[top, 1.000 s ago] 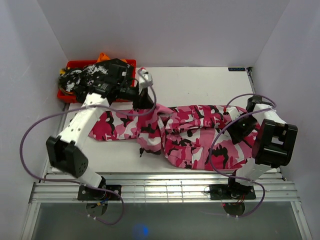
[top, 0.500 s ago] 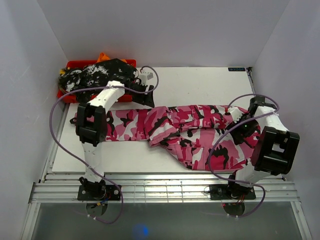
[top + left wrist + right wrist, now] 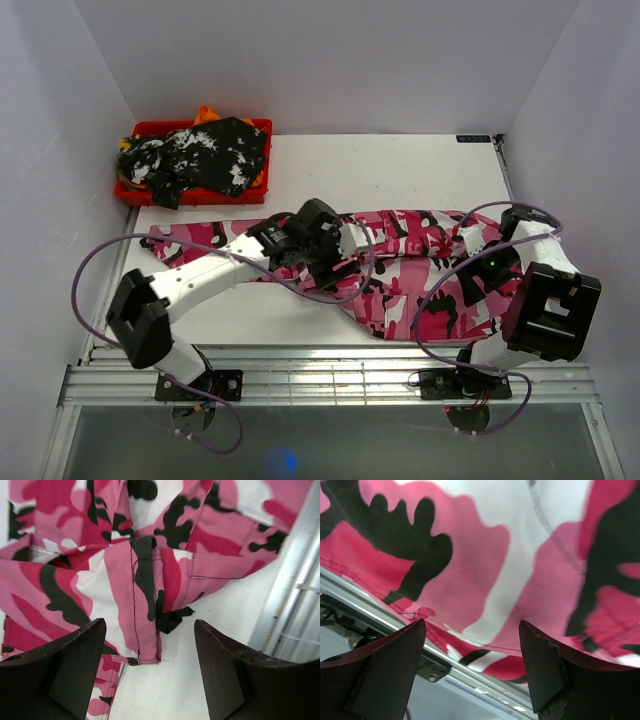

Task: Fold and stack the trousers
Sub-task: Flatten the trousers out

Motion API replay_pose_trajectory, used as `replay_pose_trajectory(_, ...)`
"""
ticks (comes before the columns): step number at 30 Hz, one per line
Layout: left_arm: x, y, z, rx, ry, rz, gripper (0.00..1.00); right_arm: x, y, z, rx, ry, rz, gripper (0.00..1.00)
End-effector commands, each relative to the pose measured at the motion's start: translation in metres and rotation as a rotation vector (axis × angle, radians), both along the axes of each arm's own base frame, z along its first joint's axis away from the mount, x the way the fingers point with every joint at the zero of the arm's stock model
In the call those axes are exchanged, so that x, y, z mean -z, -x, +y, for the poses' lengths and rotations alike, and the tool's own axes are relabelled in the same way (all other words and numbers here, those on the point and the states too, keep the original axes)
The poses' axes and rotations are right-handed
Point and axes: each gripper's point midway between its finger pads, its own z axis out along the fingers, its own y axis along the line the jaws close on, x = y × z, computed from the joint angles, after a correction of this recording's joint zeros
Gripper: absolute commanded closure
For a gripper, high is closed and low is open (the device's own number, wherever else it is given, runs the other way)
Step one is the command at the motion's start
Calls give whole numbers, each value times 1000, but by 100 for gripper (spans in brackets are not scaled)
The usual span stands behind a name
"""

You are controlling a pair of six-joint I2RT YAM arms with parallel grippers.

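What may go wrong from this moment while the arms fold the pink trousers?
1. The left end effector, open over a bunched flap of the pink trousers, may pinch only the top layer, so the fold goes crooked.
2. Under the right end effector the cloth lies close to the near rail; a pull might drag it off the table.

The trousers (image 3: 385,300) lie stretched left to right across the middle of the desk (image 3: 400,170). Behind their left end, at the desk's far left corner, sits a tray (image 3: 160,126) with another garment (image 3: 210,155) heaped in it (one fold spills over the near rim). The left gripper (image 3: 345,262) hangs over the trousers' middle, and the right gripper (image 3: 475,250) hangs over their right end.
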Motion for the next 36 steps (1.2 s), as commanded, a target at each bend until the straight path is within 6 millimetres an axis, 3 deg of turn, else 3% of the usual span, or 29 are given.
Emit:
replay_pose_trajectory(1,22,-25,3,-99,-100,-103,18,6,18,6,59,-19,52,20)
replay_pose_trajectory(6,52,-30,-14,-114,-181,-140,18,16,19,3,73,-11,66,20)
replay_pose_trajectory(11,75,-37,-9,-152,-247,-147,19,20,14,-3,78,8,64,21)
replay_pose_trajectory(14,71,-44,-7,-187,-250,-181,35,24,10,-9,74,35,55,22)
replay_pose_trajectory(15,63,-47,-6,-197,-236,-196,48,26,10,-11,71,45,54,22)
replay_pose_trajectory(18,45,-49,0,-211,-219,-204,69,34,10,-18,66,82,52,24)
replay_pose_trajectory(19,24,-51,0,-217,-177,-213,80,37,12,-23,51,111,55,24)
replay_pose_trajectory(21,11,-56,20,-253,-189,-197,94,46,14,-29,34,149,47,25)
replay_pose_trajectory(22,-12,-58,23,-263,-140,-193,100,48,14,-36,23,179,47,24)
replay_pose_trajectory(24,-25,-67,60,-338,-140,-126,100,52,11,-39,19,192,31,25)
replay_pose_trajectory(25,-41,-67,62,-331,-81,-85,100,53,12,-45,16,223,40,25)
replay_pose_trajectory(26,-51,-78,91,-404,-56,-52,100,54,11,-45,17,224,36,25)
replay_pose_trajectory(28,-60,-76,123,-453,-39,23,100,54,8,-48,18,233,27,25)
replay_pose_trajectory(29,-70,-81,153,-519,-15,46,100,55,7,-49,17,238,23,25)
replay_pose_trajectory(34,-80,-80,232,-684,28,88,100,55,3,-56,11,271,14,25)
replay_pose_trajectory(35,-81,-82,260,-765,38,97,100,55,3,-57,8,275,11,25)
replay_pose_trajectory(36,-82,-77,269,-774,47,103,100,55,3,-58,7,278,9,25)
